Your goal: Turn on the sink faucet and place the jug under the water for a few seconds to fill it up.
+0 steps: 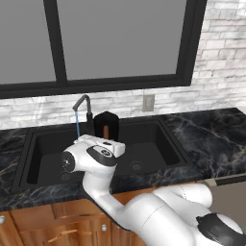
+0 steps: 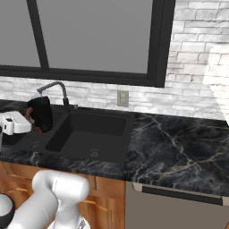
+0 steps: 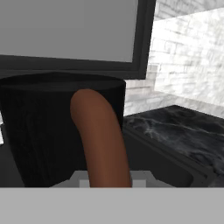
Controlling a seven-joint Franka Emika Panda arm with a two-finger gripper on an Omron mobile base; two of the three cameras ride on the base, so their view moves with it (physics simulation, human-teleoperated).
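The black jug (image 1: 106, 121) hangs upright over the black sink (image 1: 153, 144), just right of the dark gooseneck sink faucet (image 1: 81, 102). A thin blue stream of water (image 1: 78, 126) falls from the spout beside the jug, not into it. My gripper (image 1: 106, 138) is shut on the jug's reddish-brown handle (image 3: 103, 135), which rises between the fingers in the hand view, with the jug (image 3: 48, 127) behind it. From the right base view the jug (image 2: 40, 112) sits below the faucet (image 2: 54, 87), at the left end of the sink (image 2: 89, 129).
Dark marble counter (image 1: 211, 134) runs to the right of the sink. A wall outlet (image 1: 148, 102) sits on the white brick wall under the big dark-framed window (image 1: 120, 43). Wooden cabinet fronts (image 1: 53, 223) lie below the counter edge.
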